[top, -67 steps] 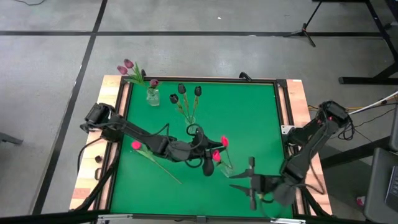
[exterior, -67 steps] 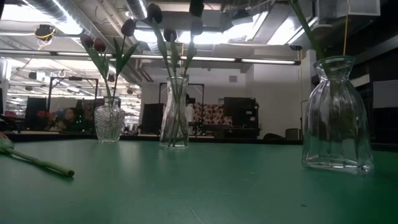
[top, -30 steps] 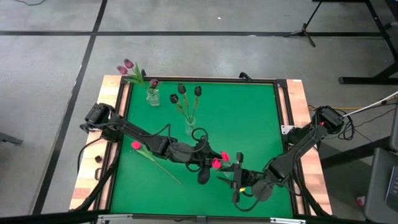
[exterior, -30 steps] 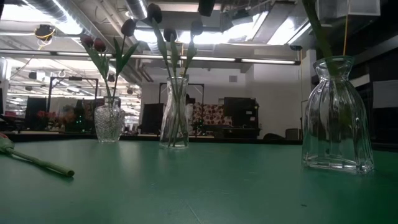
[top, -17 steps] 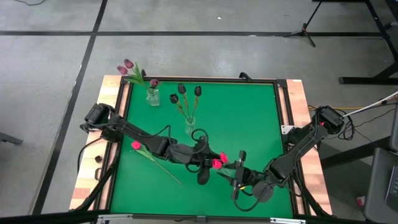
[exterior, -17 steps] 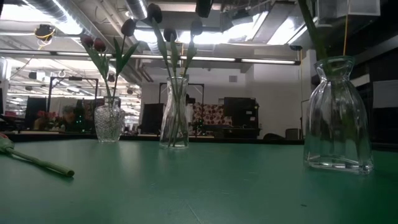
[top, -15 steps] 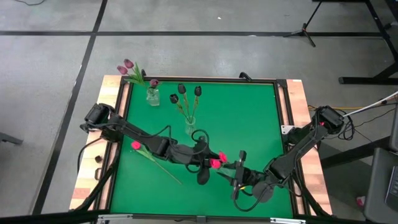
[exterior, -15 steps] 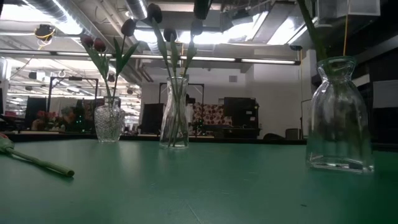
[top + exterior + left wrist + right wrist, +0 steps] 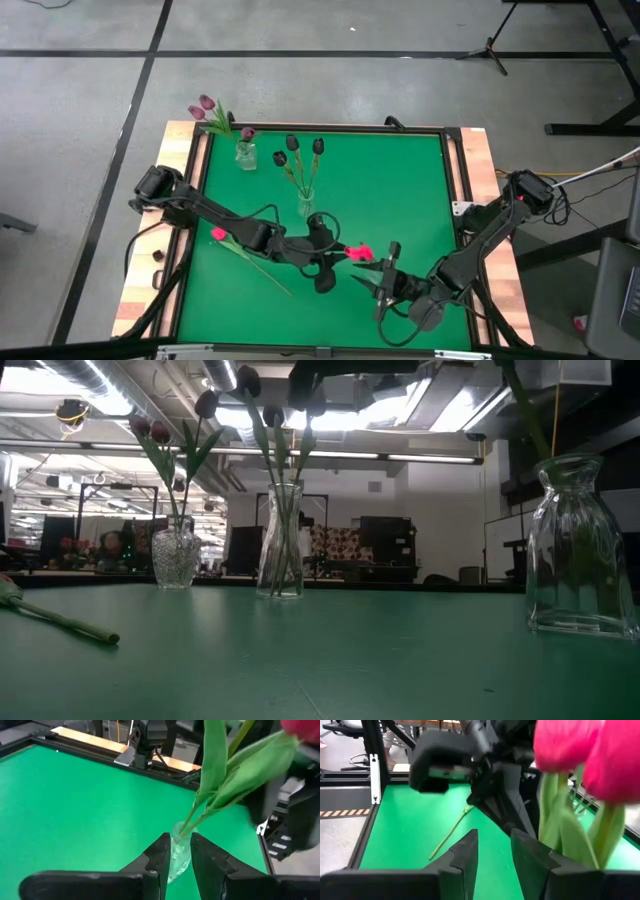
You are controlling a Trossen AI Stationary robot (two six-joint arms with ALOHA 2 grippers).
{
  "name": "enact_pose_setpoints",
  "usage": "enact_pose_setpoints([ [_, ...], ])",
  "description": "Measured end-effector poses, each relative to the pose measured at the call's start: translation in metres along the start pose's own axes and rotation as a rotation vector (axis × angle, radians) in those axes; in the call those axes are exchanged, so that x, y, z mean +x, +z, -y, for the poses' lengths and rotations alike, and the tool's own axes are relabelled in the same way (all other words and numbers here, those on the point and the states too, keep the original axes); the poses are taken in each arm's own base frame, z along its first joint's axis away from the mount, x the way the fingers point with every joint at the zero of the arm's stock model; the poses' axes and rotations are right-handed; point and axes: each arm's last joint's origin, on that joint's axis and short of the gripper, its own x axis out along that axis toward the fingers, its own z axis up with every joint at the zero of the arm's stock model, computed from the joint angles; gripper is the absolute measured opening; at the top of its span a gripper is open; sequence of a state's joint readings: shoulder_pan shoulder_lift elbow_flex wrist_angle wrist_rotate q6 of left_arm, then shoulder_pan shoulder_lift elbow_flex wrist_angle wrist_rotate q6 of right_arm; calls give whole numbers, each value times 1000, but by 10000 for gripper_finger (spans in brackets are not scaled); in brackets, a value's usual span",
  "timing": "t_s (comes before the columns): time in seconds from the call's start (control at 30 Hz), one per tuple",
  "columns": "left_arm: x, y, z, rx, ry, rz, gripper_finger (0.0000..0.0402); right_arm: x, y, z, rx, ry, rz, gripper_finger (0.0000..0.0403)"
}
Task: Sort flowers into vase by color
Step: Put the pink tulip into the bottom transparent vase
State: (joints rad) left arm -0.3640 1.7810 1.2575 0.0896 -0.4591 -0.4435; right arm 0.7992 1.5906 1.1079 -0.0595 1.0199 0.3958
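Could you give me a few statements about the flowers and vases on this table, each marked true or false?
1. A pink-red tulip lies loose on the green table. True.
2. The vase holding dark maroon tulips stands empty. False: three dark tulips are in it.
3. The mauve tulips stand in a vase near a table corner. True.
4. All three vases hold pink-red tulips. False: only the vase between the left gripper and the right gripper does.
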Motion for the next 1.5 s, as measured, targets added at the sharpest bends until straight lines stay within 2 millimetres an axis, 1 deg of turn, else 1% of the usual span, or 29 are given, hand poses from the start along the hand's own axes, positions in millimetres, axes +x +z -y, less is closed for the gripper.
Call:
enact_pose_setpoints([
  [0.07,-6,1,1,10,1,-20,72,-4,5,-3,-9,9,-2,117],
  [0.13,-17,2,2,17,7,-62,72,-9,12,-5,-30,16,-12,117],
  [0.27,-55,-3,10,78,-11,-216,72,-27,25,-13,-75,61,-27,117],
  [0.37,-82,-12,20,100,-17,-306,72,-44,37,-19,-107,98,-29,117],
  [0.47,-101,-26,28,132,18,-379,72,-58,49,-24,-114,132,-23,117],
  [0.6,-123,-48,28,204,96,-530,73,-73,60,-28,-109,171,-10,117],
  [0.7,-132,-55,24,256,171,-570,73,-81,62,-30,-132,193,-5,117],
  [0.8,-136,-58,21,291,198,-593,73,-83,60,-31,-145,200,-8,117],
  [0.93,-134,-67,17,293,182,-652,73,-82,60,-31,-136,210,-16,117],
  [1.1,-132,-94,1,339,192,-758,73,-82,60,-31,-141,227,-29,117],
  [1.3,-127,-121,-18,336,193,-854,73,-82,58,-30,-156,225,-37,117],
  [1.5,-120,-145,-36,330,126,-930,73,-82,58,-30,-162,230,-40,117],
])
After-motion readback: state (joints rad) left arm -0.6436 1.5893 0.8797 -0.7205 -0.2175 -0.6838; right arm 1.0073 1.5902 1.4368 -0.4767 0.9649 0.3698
